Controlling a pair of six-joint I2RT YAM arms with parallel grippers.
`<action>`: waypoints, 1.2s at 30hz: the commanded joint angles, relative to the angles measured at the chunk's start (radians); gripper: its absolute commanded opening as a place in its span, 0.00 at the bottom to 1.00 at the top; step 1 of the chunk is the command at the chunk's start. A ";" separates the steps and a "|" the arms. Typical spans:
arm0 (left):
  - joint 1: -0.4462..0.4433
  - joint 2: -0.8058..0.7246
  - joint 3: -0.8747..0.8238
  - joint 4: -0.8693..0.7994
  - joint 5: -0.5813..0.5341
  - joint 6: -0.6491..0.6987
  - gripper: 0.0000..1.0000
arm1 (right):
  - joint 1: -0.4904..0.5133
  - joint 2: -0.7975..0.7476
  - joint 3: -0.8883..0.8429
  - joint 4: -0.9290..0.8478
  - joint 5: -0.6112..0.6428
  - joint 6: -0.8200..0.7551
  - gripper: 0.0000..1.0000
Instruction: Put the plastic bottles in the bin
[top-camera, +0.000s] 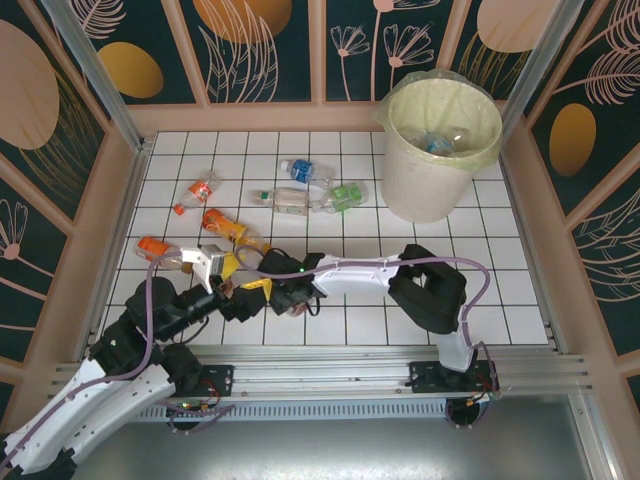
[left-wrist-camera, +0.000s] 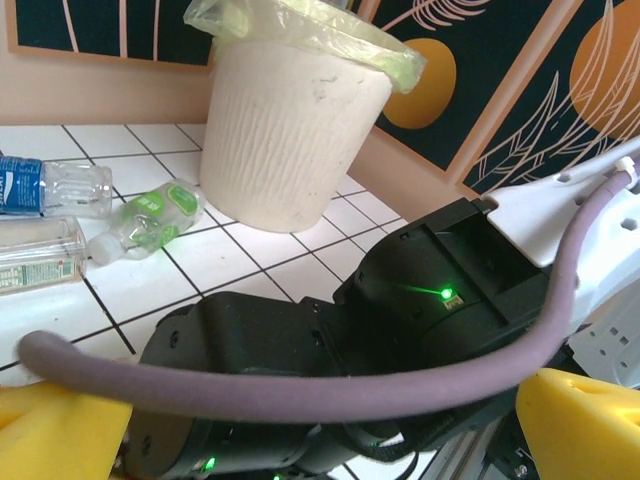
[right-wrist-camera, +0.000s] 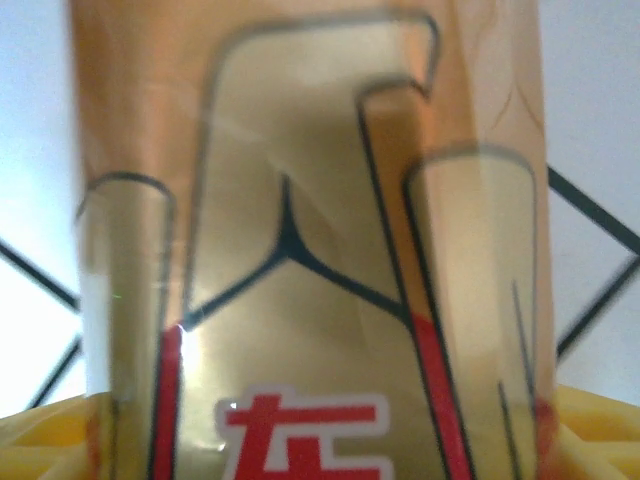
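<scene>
Right jaws straddle orange-label bottle (right-wrist-camera: 300, 250) by near counter (top-camera: 520, 300) edge, grip unclear; left jaws wide, empty. Risk: slick bottle squirts free

Cream bin (top-camera: 430, 190) with yellow-green liner (top-camera: 488, 150); white black-gridded table (top-camera: 520, 250).

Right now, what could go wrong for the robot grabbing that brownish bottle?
1. The right arm and its purple cable lie just in front of the open left gripper, so the arms might bump or snag.
2. The bottle sits between the yellow pads of the right gripper, and the bin is far away; a weak grip could drop it on the way.
</scene>
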 joint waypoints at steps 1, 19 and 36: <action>-0.007 0.013 -0.002 0.036 0.010 0.009 0.99 | -0.047 -0.071 -0.079 -0.029 0.054 0.000 0.70; -0.007 0.438 0.138 0.294 0.102 0.099 0.99 | -0.296 -0.615 -0.384 0.135 -0.027 -0.045 0.58; -0.007 0.562 -0.010 0.761 0.159 0.079 0.99 | -0.564 -0.730 0.010 0.178 -0.088 -0.225 0.59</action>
